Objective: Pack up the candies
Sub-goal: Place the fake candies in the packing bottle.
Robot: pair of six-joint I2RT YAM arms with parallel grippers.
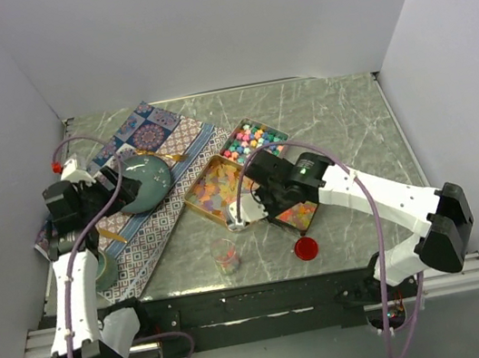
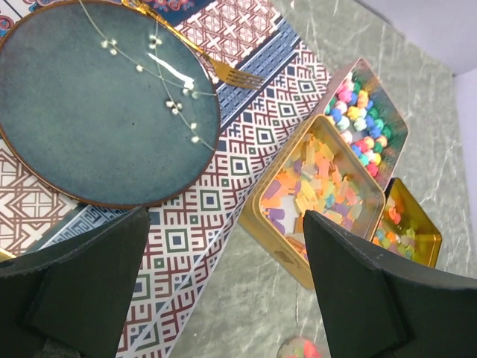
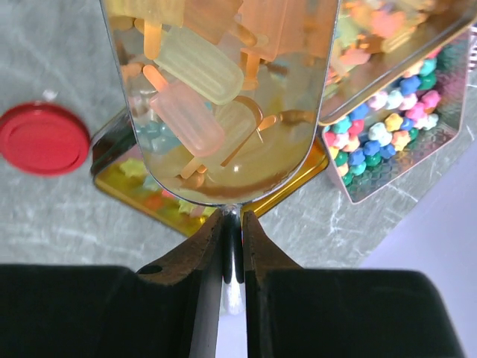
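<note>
Pinching of the thin handle of a shiny narrow metal scoop (image 3: 223,97) is being done by the right gripper (image 3: 232,224), whose two fingers are being pressed together on it with no gap showing. Translucent yellow-pink candies (image 3: 190,119), shaped like ice lollies, are being carried in the scoop's bowl. The scoop is being held over a gold square tin (image 3: 130,195), in which orange-red-yellow candies (image 1: 299,215) are being kept. A red round plastic disc (image 3: 43,139) is lying flat on the marbled grey-green table (image 1: 339,116), just beside that tin.

More of the translucent kind are being stored in a second gold tin (image 2: 257,216), and pastel bead-sized candies (image 3: 387,138) in pink, blue, green and white are being stored in a third gold tin (image 2: 391,160), which is touching the second. A small clear glass jar (image 1: 225,257), with a few coloured pieces inside, is being left upright near the table's front edge, apart from the disc.

The left gripper (image 2: 223,224) is being held with its fingers spread wide and nothing between them, above a patterned fabric placemat (image 2: 253,134). A round dark teal ceramic plate (image 2: 104,97) is being supported by the placemat, and a gold fork (image 2: 223,71) is being rested beside the plate.
</note>
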